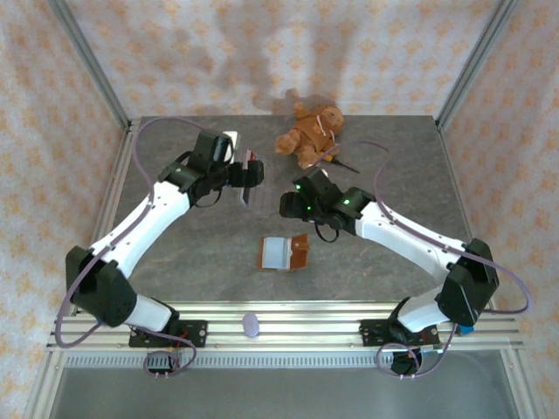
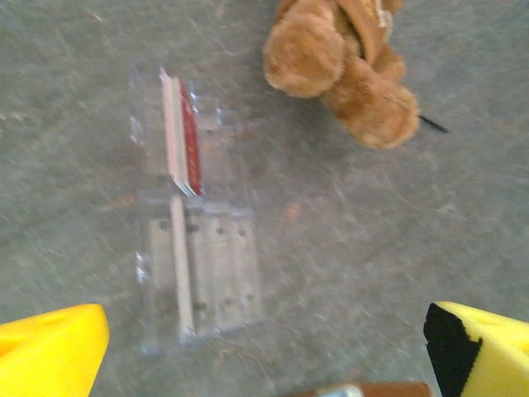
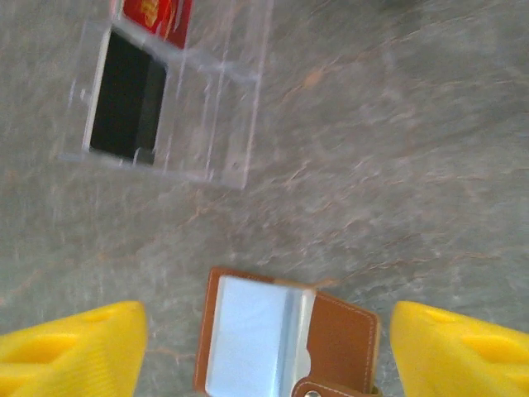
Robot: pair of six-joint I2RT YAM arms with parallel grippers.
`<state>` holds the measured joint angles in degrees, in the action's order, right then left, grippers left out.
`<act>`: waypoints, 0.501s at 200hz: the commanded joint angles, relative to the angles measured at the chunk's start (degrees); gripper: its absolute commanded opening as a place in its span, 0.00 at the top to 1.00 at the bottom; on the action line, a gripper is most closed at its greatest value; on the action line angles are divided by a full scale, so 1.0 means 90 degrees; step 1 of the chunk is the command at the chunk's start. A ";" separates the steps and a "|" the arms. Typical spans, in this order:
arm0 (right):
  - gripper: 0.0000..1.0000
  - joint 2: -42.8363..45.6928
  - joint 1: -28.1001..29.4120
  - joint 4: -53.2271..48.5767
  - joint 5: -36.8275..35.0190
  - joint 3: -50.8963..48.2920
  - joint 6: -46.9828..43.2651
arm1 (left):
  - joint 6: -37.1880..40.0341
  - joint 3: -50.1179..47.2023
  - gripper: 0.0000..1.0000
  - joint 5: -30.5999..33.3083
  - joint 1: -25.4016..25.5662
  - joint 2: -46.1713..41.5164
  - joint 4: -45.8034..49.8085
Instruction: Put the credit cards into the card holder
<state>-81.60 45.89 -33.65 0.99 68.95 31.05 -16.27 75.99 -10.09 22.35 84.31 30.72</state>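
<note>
Bench edges: the grey bench (image 1: 201, 262) ends at a metal rail (image 1: 306, 330) on the near side, and slanted metal posts (image 1: 92, 65) rise at its far corners.
Open room: bare surface lies left and right of the card holder and between it and the rail. A teddy bear (image 1: 310, 133) takes up the far middle.
Card holder: brown leather (image 1: 284, 253), lying open near the bench's middle with pale clear sleeves facing up.
Cards: a red card (image 3: 157, 15) and a black card (image 3: 124, 95) sit in a clear stand (image 3: 223, 107), far-left of the card holder and apart from it.
Writing: yellow print on the red card, too blurred to read.
Left gripper: released (image 2: 264, 351), fingers spread wide over the clear stand, nothing between them.
Right gripper: released (image 3: 264, 347), fingers spread wide to either side of the card holder, grasping nothing.
</note>
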 commanded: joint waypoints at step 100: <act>0.03 0.1489 -0.0763 0.0034 -0.0772 -0.1294 -0.0052 | 0.0964 0.2432 0.01 0.2399 -0.0090 0.3026 0.0582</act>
<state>-69.58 39.16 -33.43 -5.80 58.08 31.40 -8.97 93.69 5.50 22.06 107.55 34.35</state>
